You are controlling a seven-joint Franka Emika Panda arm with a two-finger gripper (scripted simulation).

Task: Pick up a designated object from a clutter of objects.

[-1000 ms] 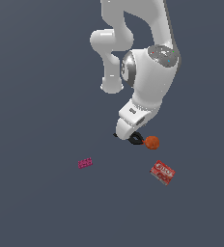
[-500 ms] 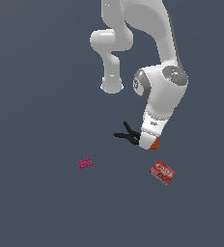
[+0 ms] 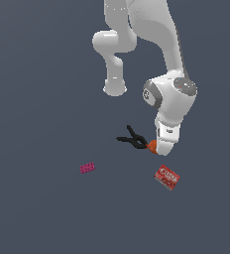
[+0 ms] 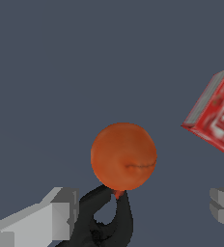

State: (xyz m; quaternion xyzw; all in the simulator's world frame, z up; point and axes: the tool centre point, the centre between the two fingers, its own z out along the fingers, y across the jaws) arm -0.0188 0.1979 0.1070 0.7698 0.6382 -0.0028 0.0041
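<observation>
Orange-red and smooth, the single ball (image 4: 123,156) is a plain sphere with one faint darker crease across its skin. It sits on the flat slate-grey tabletop (image 3: 37,213), touching the tip of the one black clamp (image 3: 133,139), a matte scissor-shaped piece whose two handles splay toward the exterior view's left. In the exterior view about half of the ball shows, at the left edge of the glossy white arm's end.

The tool (image 4: 143,214) hangs over the ball with its two blocky pale-grey fingers (image 4: 41,223) spread wide apart, one on either side of the ball and neither touching it; nothing is held.

One flat red box (image 3: 167,177) with white print and a pale grey edge lies near the ball, toward the exterior view's right and nearer the camera. One small magenta studded brick (image 3: 87,167) lies well apart on the exterior view's left.
</observation>
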